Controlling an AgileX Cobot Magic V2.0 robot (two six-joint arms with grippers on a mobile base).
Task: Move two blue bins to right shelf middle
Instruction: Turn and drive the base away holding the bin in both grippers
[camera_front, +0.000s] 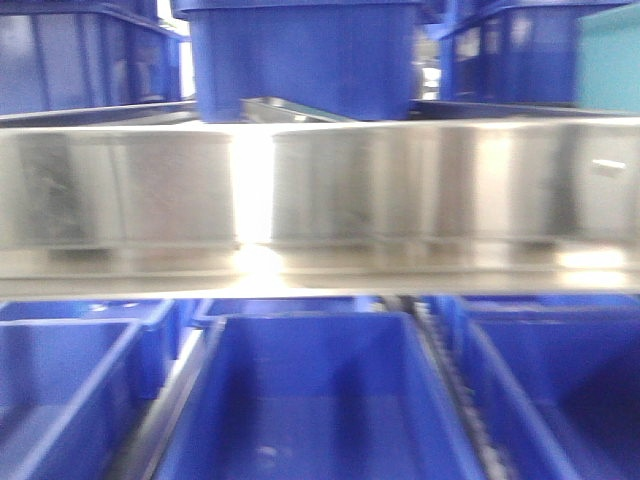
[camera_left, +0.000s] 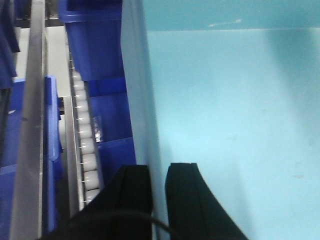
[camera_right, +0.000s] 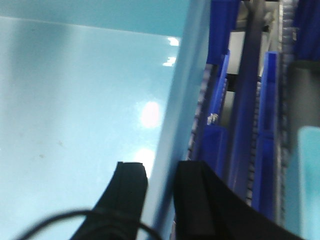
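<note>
Left gripper (camera_left: 158, 172) and right gripper (camera_right: 161, 170) are each clamping a wall of the pale blue bin (camera_left: 235, 115), with dark blue bins (camera_front: 320, 400) crowding the steel shelf rail (camera_front: 400, 190).

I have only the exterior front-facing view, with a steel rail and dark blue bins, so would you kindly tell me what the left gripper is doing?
Observer: The left gripper is closed on a side wall of a pale blue bin, one finger inside and one outside.
Operator: Thank you. And the right one?
Observer: The right gripper pinches a pale blue wall the same way, with that wall filling the gap between its fingers.
Operator: Is anything lying inside the bin?
Observer: Both wrist views show only bare pale plastic with light glare; I cannot see the whole interior.
</note>
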